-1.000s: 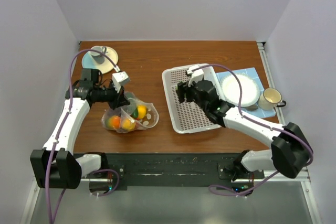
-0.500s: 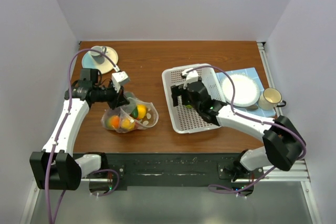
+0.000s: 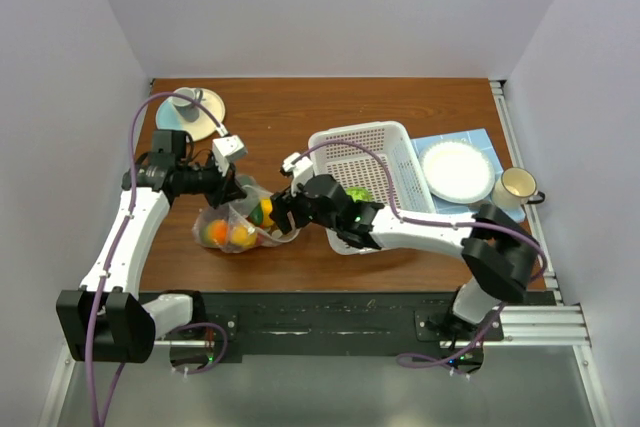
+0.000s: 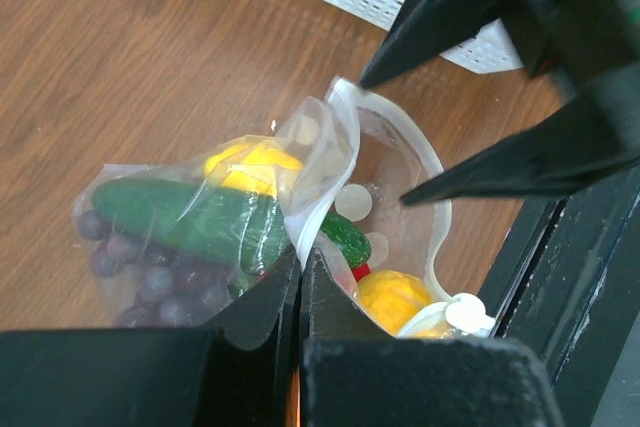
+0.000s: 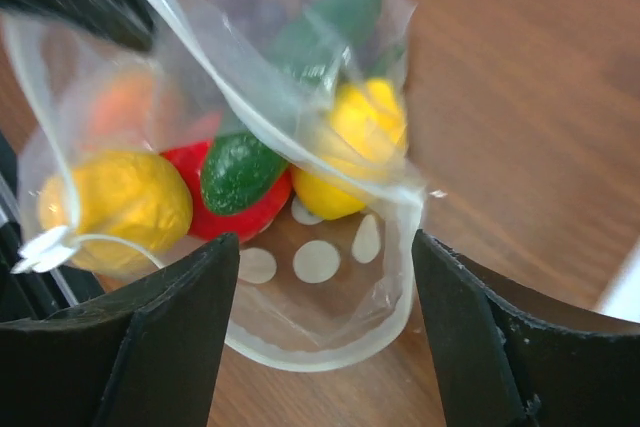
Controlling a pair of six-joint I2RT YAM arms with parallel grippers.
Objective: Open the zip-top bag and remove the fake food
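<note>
Left of the bench's (image 3: 270,107) centre, the left jaws were pinched shut on one lip of the zip-top bag (image 3: 245,225), which lay open on the wood. Most of the fake food (image 5: 115,202) sat inside it: yellow pieces, a cucumber (image 4: 190,219), grapes (image 4: 140,272), a red piece (image 5: 255,209). The right jaws were spread wide at the bag's mouth, holding nothing. Just to the right, a green piece (image 3: 357,194) lay in the white basket (image 3: 385,152).

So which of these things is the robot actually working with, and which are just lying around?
In the job: zip-top bag, fake food inside it, white basket holding one green piece, left hand, right hand.
Lying about: white plate, mug, blue cloth, grey cup on a dish.
</note>
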